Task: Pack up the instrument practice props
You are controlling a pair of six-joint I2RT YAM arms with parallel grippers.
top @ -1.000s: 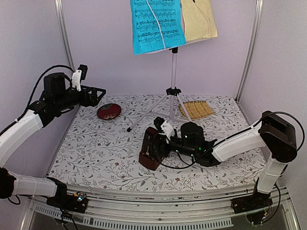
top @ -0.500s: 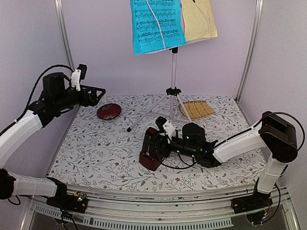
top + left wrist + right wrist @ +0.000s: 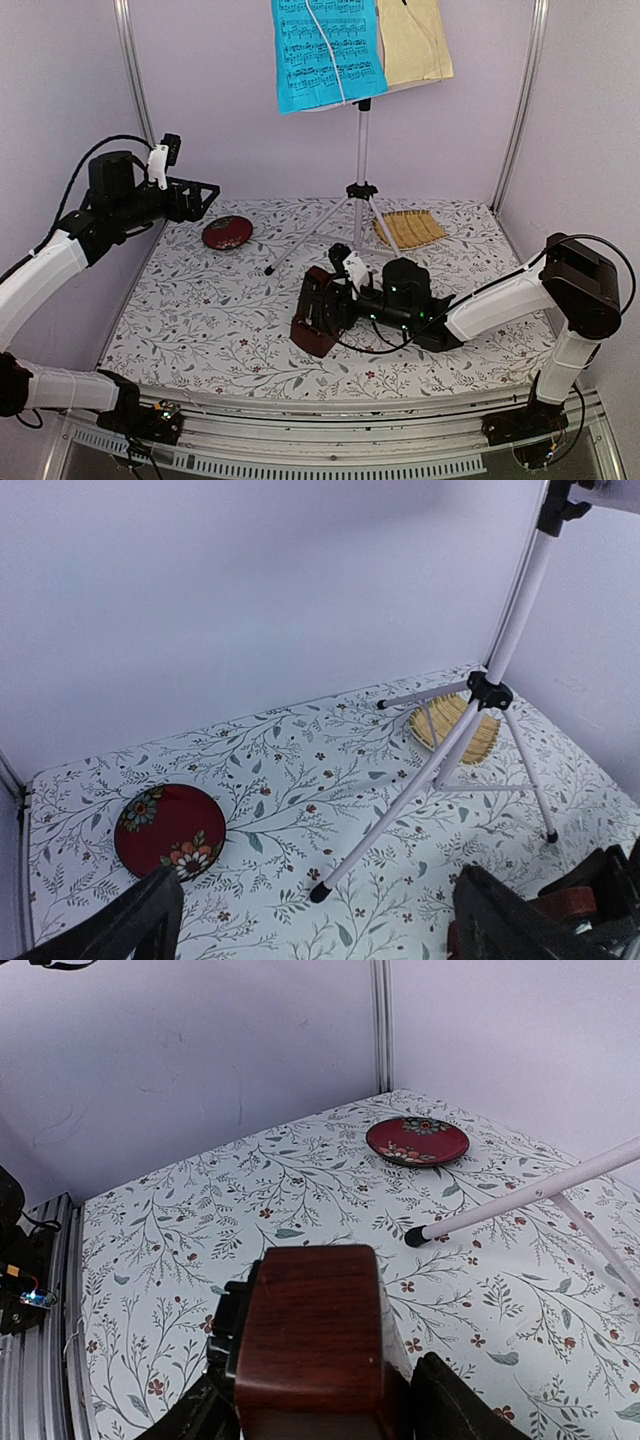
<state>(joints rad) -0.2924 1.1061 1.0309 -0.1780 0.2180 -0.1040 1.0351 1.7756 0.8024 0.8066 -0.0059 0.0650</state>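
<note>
Metronome (image 3: 316,322), top view: front centre of the floral table (image 3: 200,310), tilted, right gripper (image 3: 330,308) clamped across it. Left gripper (image 3: 197,200) spread wide, empty, raised over the red plate (image 3: 227,232). Music stand (image 3: 361,150) behind, blue sheet (image 3: 328,50) and yellow sheet (image 3: 413,40) on its desk.

Left wrist: sheets out of frame; tripod legs and woven mat (image 3: 455,725) close.

Right wrist: fingers (image 3: 205,1410) flank the wood on both sides.

Since a second ago, the right arm has edged rightward; the left is unmoved.
</note>
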